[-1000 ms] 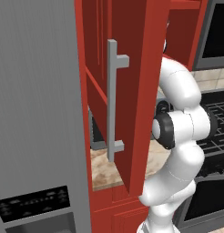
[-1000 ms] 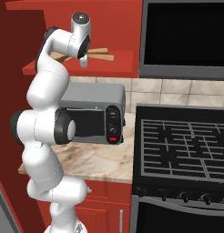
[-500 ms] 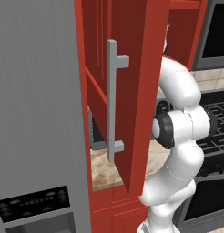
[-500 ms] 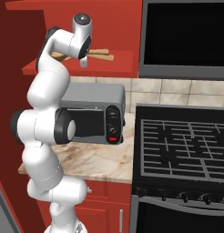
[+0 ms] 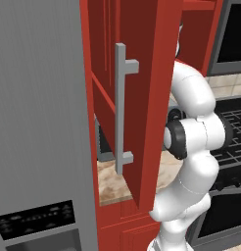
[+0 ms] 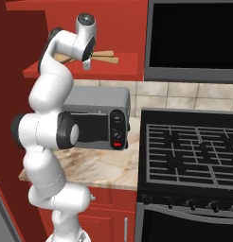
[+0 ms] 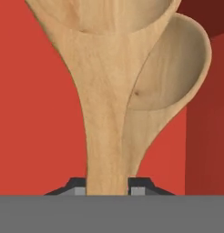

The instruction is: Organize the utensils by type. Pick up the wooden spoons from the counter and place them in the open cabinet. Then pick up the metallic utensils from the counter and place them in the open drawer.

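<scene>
While the white arm reaches up into the open red wall cabinet (image 6: 132,64), its two-finger gripper (image 7: 108,185) sits at the handle of a light tan wooden spoon with an oval bowl (image 7: 102,113). From the hand camera, the two small dark fingertips (image 7: 76,185) stand on either side of that handle, close against it, but whether they press it or have just let go cannot be told. A second tan wooden spoon (image 7: 170,68) lies partly beneath the first, its bowl off to one side, and both rest over the red shelf floor of the cabinet.

From the right base camera, the spoons appear as crossed tan handles (image 6: 105,56) lying on the cabinet shelf just beside the gripper (image 6: 86,64). Below the shelf stands a grey toaster oven with a dark glass door and round knobs (image 6: 102,120) on the beige stone-look counter with brown marbled veins (image 6: 102,169), next to a black gas stove with dark grates (image 6: 189,151).

From the left base camera, the tall flat red cabinet door with its long vertical silver bar handle (image 5: 123,108) stands swung open, hiding the hand, beside a grey refrigerator front (image 5: 39,122).
</scene>
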